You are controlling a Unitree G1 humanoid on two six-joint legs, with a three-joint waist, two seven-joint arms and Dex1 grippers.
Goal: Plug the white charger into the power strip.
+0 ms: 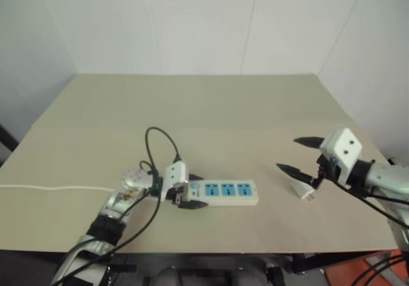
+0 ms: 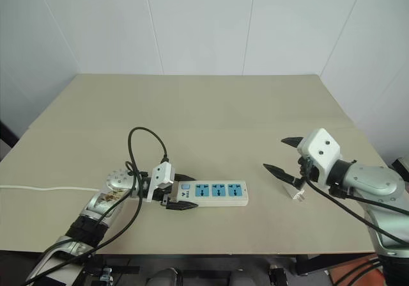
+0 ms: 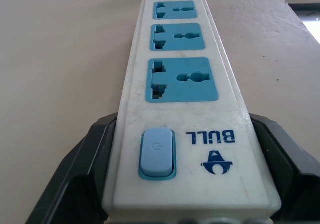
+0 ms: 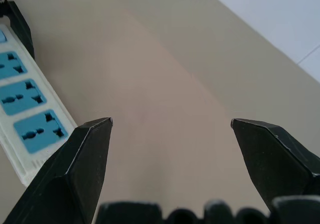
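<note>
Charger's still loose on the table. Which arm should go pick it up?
The right. Its right gripper is open and empty, hovering just beside the white charger lying on the table. The left gripper is shut on the switch end of the power strip, steadying it, and should probably stay there.

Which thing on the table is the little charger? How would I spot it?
Start at the tan table and find the long white power strip with three blue sockets near the front edge. Look along it toward the robot's right gripper, whose black fingers are spread open. The white charger is the tiny white cube lying on the table just below those fingers, far smaller than the strip.
</note>
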